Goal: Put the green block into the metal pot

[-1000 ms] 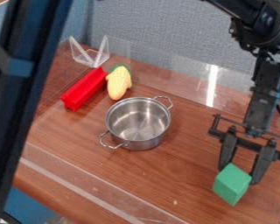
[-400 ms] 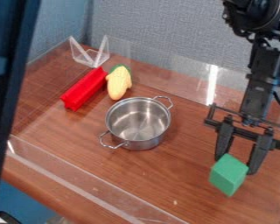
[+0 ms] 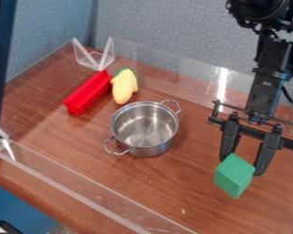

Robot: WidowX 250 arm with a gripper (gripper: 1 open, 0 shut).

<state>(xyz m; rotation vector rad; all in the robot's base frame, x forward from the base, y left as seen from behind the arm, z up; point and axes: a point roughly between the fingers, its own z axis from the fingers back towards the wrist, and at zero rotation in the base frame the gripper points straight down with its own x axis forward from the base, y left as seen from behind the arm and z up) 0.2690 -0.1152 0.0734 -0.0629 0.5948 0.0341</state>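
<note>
A black robotic claw (image 3: pixel 244 165) grips a small green matte block (image 3: pixel 233 175) above the brown wooden desk (image 3: pixel 124 196), with a round shiny silver metal pot (image 3: pixel 146 128) standing apart from the claw, nearer the long red block (image 3: pixel 89 92).

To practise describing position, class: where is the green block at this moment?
In the camera view, the green block is at the lower right, between the fingertips of the hand, right of the metal pot.

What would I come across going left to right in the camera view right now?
Long red block, small yellow toy with a green end, shiny silver metal pot, solid green block.
</note>
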